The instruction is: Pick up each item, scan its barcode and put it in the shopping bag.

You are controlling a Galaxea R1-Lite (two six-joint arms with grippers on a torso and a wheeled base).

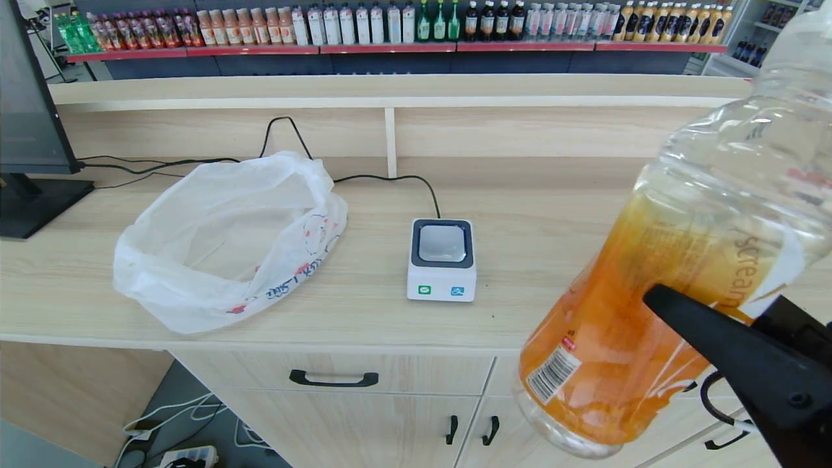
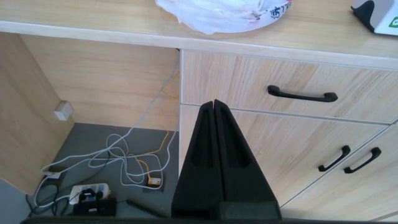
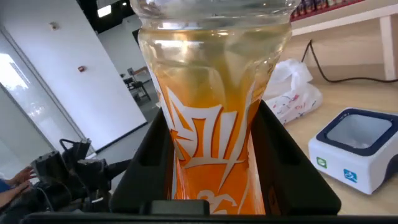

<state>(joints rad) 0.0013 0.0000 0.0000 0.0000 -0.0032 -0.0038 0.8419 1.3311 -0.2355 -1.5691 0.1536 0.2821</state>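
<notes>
My right gripper [image 1: 715,325] is shut on a clear bottle of orange drink [image 1: 663,286], held tilted in the air to the right of the counter, its barcode [image 1: 552,375] facing the head camera. In the right wrist view the bottle [image 3: 211,124] sits between the two black fingers [image 3: 149,162]. A white barcode scanner [image 1: 442,259] rests in the middle of the counter. The white plastic shopping bag [image 1: 227,240] lies open to its left. My left gripper [image 2: 214,143] is shut and empty, hanging low in front of the cabinet drawers below the counter edge.
A dark monitor [image 1: 29,117] stands at the counter's far left. Cables [image 1: 273,136] run along the back wall to the scanner. A raised wooden ledge [image 1: 390,91] backs the counter. Drawers and cabinet doors with black handles [image 2: 301,95] are underneath; cords and a power strip [image 2: 90,193] lie on the floor.
</notes>
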